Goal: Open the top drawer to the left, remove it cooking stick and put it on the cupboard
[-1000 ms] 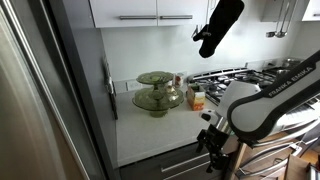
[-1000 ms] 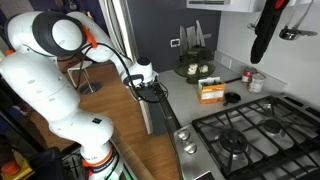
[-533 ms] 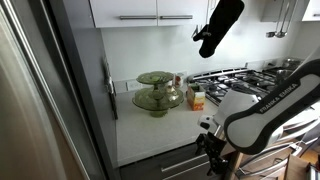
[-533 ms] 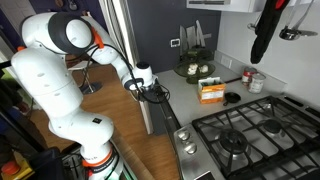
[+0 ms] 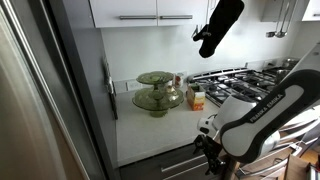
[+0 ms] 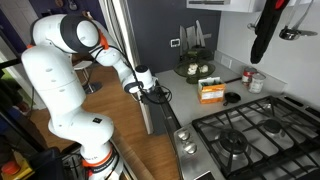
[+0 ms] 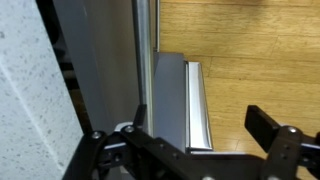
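Observation:
My gripper [image 7: 200,128] is open at the front of the cupboard [image 5: 150,132]. In the wrist view its fingers stand on either side of the long silver bar handle [image 7: 197,100] of the top drawer [image 7: 170,100], not closed on it. In both exterior views the gripper [image 5: 212,150] [image 6: 155,93] hangs just below the edge of the white countertop [image 6: 190,108]. The dark drawer front [image 5: 178,164] shows under the counter. The cooking stick is hidden; the inside of the drawer does not show.
A green glass stand [image 5: 157,95] and a small carton [image 5: 197,98] sit on the counter. The gas stove [image 6: 250,135] is beside the cupboard. A dark fridge side [image 5: 85,90] borders the counter. A black mitt [image 5: 218,25] hangs above. Wood floor [image 7: 250,50] lies below.
The arm has shifted slightly, bringing the gripper a little lower and closer to the drawer handle. Nothing else moved.

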Controlling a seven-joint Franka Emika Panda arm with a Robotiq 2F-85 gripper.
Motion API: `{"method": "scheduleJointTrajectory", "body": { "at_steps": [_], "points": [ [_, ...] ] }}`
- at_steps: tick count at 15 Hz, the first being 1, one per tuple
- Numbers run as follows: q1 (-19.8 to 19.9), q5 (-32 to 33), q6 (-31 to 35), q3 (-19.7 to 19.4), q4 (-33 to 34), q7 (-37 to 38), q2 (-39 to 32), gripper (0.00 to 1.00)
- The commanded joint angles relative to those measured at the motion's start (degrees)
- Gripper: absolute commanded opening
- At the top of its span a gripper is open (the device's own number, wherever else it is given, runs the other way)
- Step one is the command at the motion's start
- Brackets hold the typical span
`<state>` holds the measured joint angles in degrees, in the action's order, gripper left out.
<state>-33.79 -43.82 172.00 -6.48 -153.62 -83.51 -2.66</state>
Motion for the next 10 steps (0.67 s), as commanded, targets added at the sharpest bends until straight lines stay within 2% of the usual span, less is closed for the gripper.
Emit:
{"method": "scheduleJointTrajectory", "body": {
  "at_steps": [1, 10],
  "points": [
    [-0.28, -3.49, 2.78, 1.39, 1.34, -3.19, -3.78, 1.00],
    [1.23, -5.42, 10.55, 4.75, 2.90, -3.50, -8.87, 1.00]
  ]
}}
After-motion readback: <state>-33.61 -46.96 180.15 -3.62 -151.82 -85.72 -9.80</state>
